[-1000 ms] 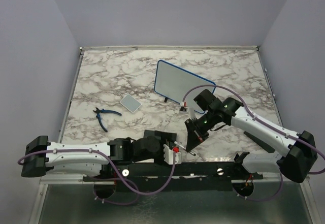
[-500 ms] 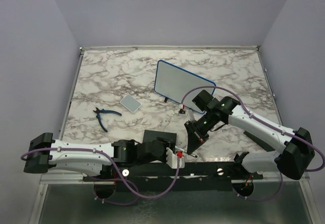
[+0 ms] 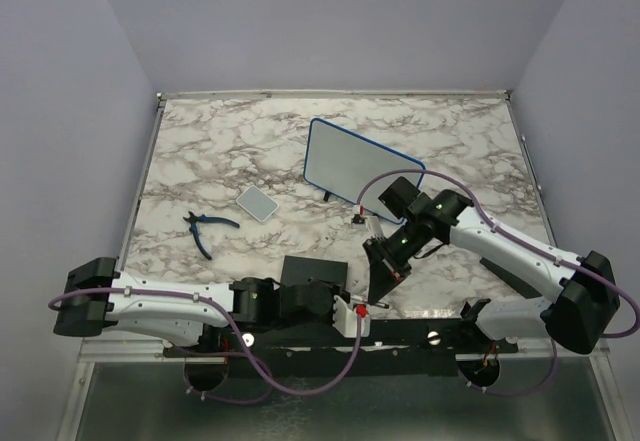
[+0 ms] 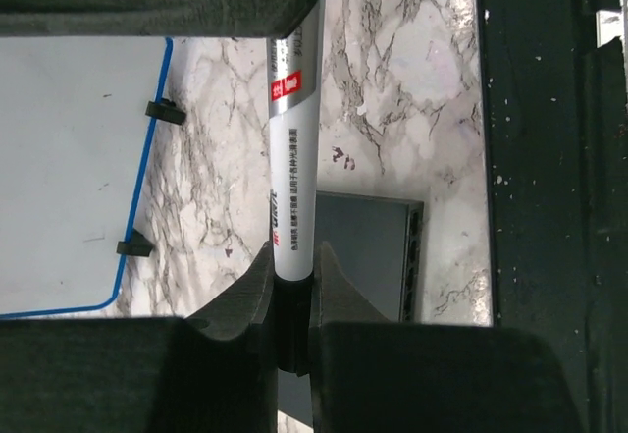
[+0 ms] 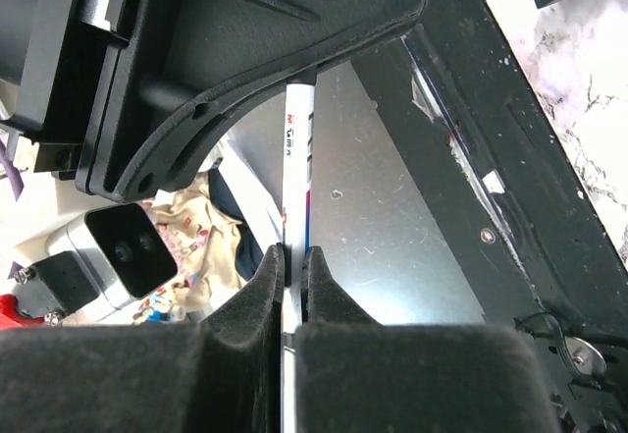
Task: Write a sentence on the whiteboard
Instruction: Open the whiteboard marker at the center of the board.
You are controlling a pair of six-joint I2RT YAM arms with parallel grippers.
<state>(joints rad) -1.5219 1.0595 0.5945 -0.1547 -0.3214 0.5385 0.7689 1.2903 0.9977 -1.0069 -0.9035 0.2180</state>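
The whiteboard (image 3: 355,161) stands tilted on its small black feet at the back centre, white with a blue rim (image 4: 69,168). No sentence is in view on it. A white marker (image 4: 291,158) with red and black print hangs near the table's front edge between both grippers. My right gripper (image 5: 292,256) is shut on its barrel (image 5: 296,158). From below, my left gripper (image 4: 292,276) is shut on the marker's dark end. In the top view the right gripper (image 3: 385,271) points down toward the left gripper (image 3: 368,307).
A black square pad (image 3: 312,269) lies just behind the left gripper (image 4: 363,251). A small pale tile (image 3: 259,203) and blue-handled pliers (image 3: 200,229) lie to the left. A black rail (image 3: 420,333) runs along the near edge.
My left arm has moved right to the marker's lower end, and its jaws have closed from wide open onto it. The right gripper has shifted slightly, still holding the marker.
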